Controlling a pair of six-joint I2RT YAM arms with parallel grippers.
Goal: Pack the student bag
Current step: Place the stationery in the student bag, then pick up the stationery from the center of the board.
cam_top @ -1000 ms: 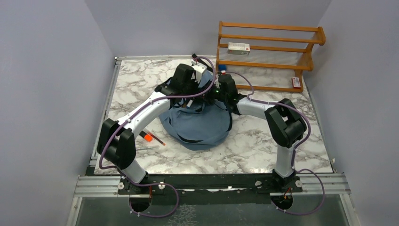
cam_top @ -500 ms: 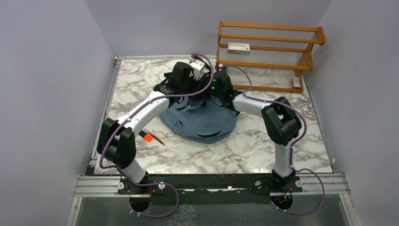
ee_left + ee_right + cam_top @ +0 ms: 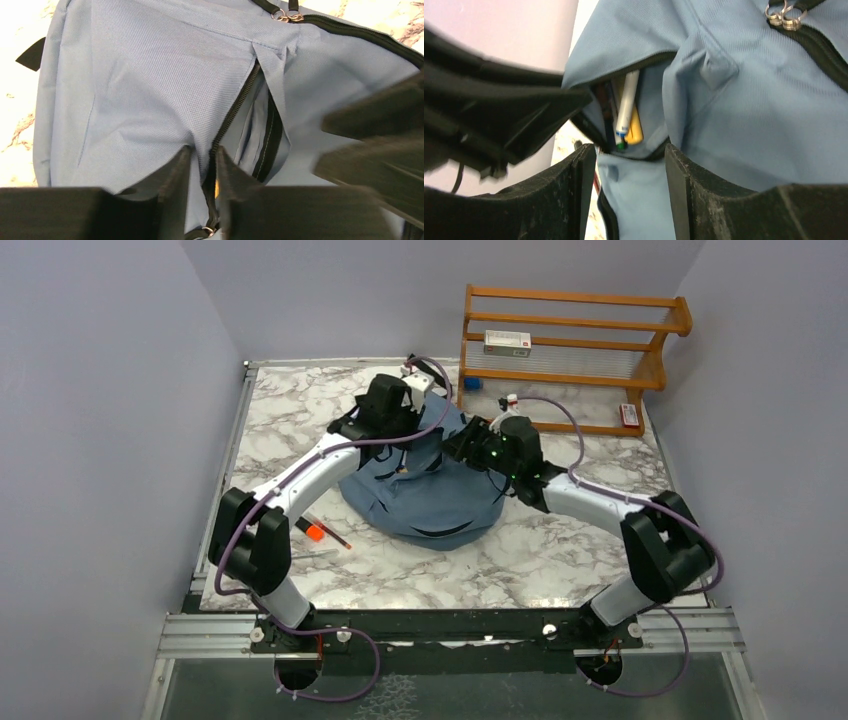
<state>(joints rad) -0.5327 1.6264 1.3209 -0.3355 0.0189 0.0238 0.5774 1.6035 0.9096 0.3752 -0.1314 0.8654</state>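
Observation:
The student bag is a dusty-blue backpack slumped at the middle of the marble table. My left gripper is over its far top. In the left wrist view its jaws stand slightly open, with the bag's dark zipper edge and a fold of fabric between them. My right gripper is at the bag's right side, open, with nothing between its fingers. Above them a pocket gapes, showing a white pen, a yellow item and dark pens inside.
A wooden rack stands at the back right with a white box on it and a small red-and-white item at its foot. An orange-tipped pen and thin sticks lie on the table left of the bag.
My right arm has swung back to the right and its jaws have opened partway. The left jaws have eased slightly apart. The bag still stands about as high.

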